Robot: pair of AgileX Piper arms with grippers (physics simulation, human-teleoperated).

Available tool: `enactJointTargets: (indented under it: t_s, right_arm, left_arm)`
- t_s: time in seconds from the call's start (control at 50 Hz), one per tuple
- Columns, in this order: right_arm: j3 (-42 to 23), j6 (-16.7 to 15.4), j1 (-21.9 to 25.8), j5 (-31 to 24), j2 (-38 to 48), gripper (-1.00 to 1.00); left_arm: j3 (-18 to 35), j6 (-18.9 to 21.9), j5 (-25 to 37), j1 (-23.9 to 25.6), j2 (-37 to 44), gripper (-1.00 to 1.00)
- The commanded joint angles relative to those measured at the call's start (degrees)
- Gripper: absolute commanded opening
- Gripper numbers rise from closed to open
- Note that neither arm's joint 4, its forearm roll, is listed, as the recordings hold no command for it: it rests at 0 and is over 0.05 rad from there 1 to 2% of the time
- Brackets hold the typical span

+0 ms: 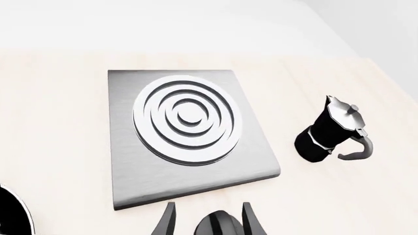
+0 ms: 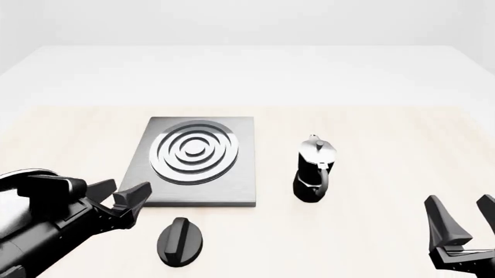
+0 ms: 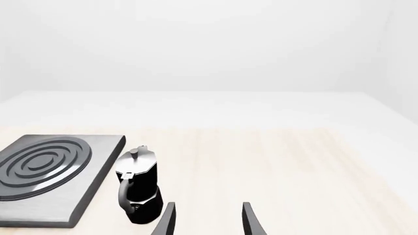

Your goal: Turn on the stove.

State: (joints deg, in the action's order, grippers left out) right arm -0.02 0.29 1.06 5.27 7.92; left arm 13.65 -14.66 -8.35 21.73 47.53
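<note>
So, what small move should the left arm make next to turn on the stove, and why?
Probably lower the left gripper a little, right and a little back onto the knob. Its jaws stand open and the left wrist view shows the knob between them, not yet gripped. The knob lies in front of the stove, and the right gripper is far from it.

Bare table [image 2: 371,231] lies open across the front view's lower middle and right. The moka pot [image 2: 314,171] stands right of the stove [image 2: 197,162]; the knob [image 2: 180,241] sits unobstructed at lower left-centre.
</note>
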Motion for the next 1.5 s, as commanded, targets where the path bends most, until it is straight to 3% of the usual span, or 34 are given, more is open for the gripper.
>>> enactJointTargets:
  t_s: [0.02,0.18,0.34,0.68,0.94,1.5]
  right_arm:
    - [-0.03,0.20,0.06,-0.54,-0.51,1.00]
    - [-0.03,0.48,0.23,-1.20,-1.35,1.00]
    - [-0.03,0.88,0.33,-1.78,-2.04,1.00]
    - [-0.02,1.32,0.70,-1.05,-1.18,1.00]
    - [-0.02,1.50,0.74,-1.17,-1.36,1.00]
    - [-0.01,1.90,0.78,-0.66,-0.82,1.00]
  left_arm:
    - [-0.25,-1.70,-0.73,2.97,3.40,1.00]
    - [-0.48,-2.69,-1.85,4.04,5.48,1.00]
    - [-1.79,-7.18,-7.08,6.25,11.88,1.00]
    - [-2.83,-7.57,-13.94,6.42,19.83,1.00]
    - [-3.16,-7.23,-15.32,6.16,21.56,1.00]
    - [-4.58,-10.74,-22.17,6.88,29.29,1.00]
